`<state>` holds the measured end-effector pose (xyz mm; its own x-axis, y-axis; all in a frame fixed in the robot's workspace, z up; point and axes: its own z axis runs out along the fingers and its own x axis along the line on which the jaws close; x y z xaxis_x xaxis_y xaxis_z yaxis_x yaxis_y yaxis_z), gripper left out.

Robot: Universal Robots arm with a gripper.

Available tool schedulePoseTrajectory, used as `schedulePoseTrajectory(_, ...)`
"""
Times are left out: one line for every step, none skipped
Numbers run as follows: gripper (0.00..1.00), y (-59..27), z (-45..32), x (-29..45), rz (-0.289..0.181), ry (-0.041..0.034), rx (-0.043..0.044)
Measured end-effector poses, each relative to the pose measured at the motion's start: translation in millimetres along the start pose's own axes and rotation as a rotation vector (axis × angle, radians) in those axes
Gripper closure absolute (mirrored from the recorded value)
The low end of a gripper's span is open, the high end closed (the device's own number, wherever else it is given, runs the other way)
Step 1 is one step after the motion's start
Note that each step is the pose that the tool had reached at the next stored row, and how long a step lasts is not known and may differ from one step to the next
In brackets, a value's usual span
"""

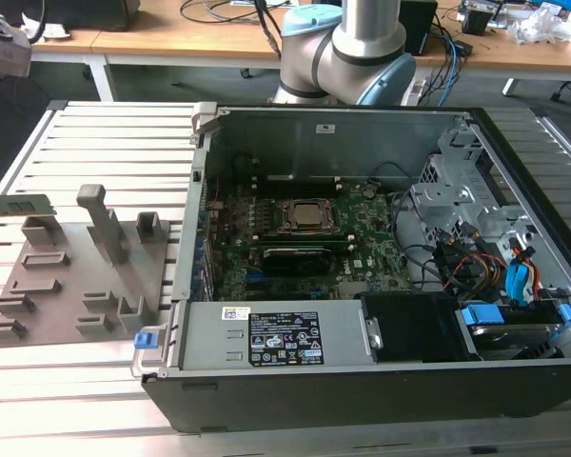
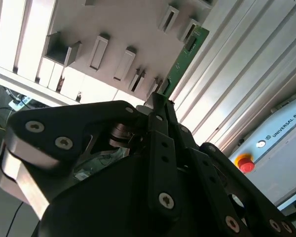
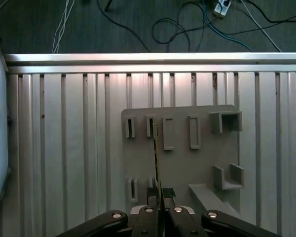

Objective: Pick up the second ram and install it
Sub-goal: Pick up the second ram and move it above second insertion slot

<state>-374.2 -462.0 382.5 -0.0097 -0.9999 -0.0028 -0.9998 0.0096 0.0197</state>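
- Clamps the second ram between the clenched jaws of the gripper, at one short end; shows edge-on in the first wrist view.
- Hangs above the grey holder tray, over its rows of slots; appears lifted clear of them, though contact cannot be ruled out.
- Looks light, thin and stiff; is probably fragile at the chips and contact edge, and smooth enough to pivot under an end-only grip.
- Suits a hold on the flat faces, away from the contact edge, as gripped here.
- Offers open room over the slatted table around the tray, apart from the tray's upright posts.
- Finds the open computer case near the tray, walled all round and open on top, with motherboard and CPU socket exposed.
- Narrows at the exterior view's right with a drive cage and loose cables.
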Motion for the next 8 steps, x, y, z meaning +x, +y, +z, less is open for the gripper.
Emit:
schedulePoseTrajectory(0.86,0.1,-4.3,0.0,0.0,0.0,0.0)
schedulePoseTrajectory(0.86,0.2,-7.9,0.0,0.0,0.0,0.0)
schedulePoseTrajectory(0.86,0.2,-10.6,0.0,0.0,0.0,0.0)
schedulePoseTrajectory(0.86,0.2,-12.4,0.0,0.0,0.0,-0.0001)
schedulePoseTrajectory(0.86,0.3,-15.8,0.0,0.0,0.0,0.0)
schedulePoseTrajectory(0.86,0.4,-19.0,0.0,0.0,-0.0001,0.0001)
schedulePoseTrajectory(0.86,0.4,-20.4,0.0,0.0,-0.0001,0.0)
schedulePoseTrajectory(0.86,0.4,-21.6,-0.1,0.0,0.0,0.0)
